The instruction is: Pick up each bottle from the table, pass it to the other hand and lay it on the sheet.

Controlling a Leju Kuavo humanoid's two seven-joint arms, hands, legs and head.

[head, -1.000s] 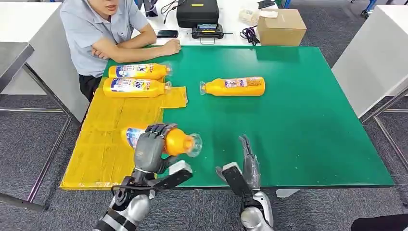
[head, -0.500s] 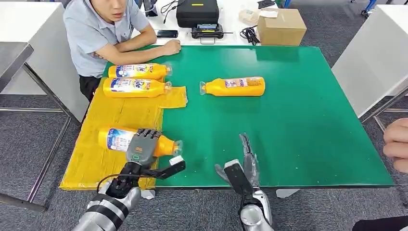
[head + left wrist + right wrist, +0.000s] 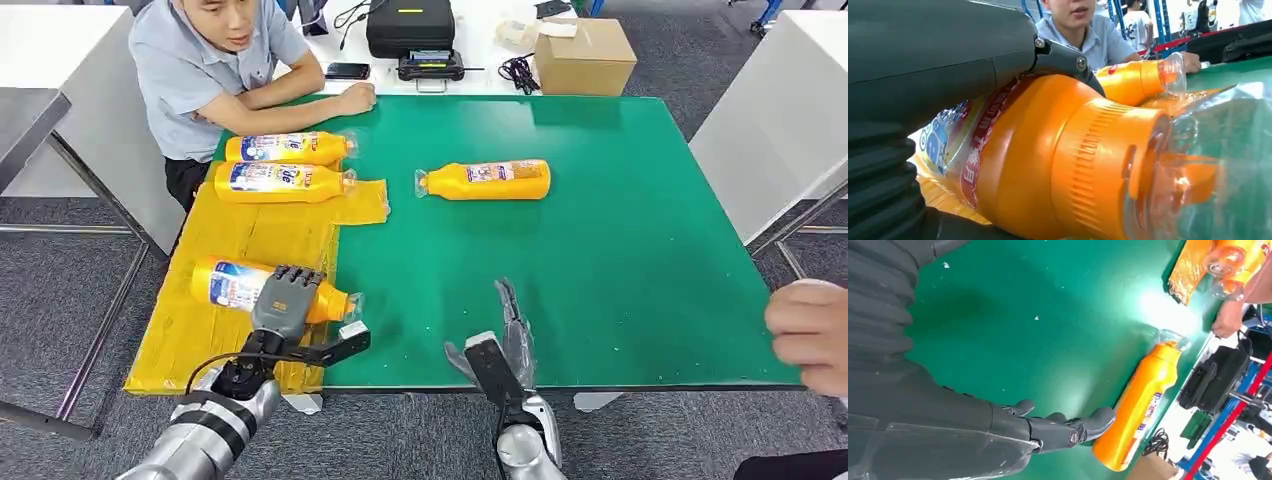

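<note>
left robot hand [image 3: 285, 302] around bottle [image 3: 238, 284]

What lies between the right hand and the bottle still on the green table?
Nothing: in the head view, bare green table separates the open right hand from the lone bottle. The right wrist view shows the same bare stretch.

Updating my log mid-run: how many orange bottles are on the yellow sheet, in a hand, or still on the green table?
On yellow sheet: 2
Held by left hand: 1
On green table: 1
Total: 4 orange bottles
</note>
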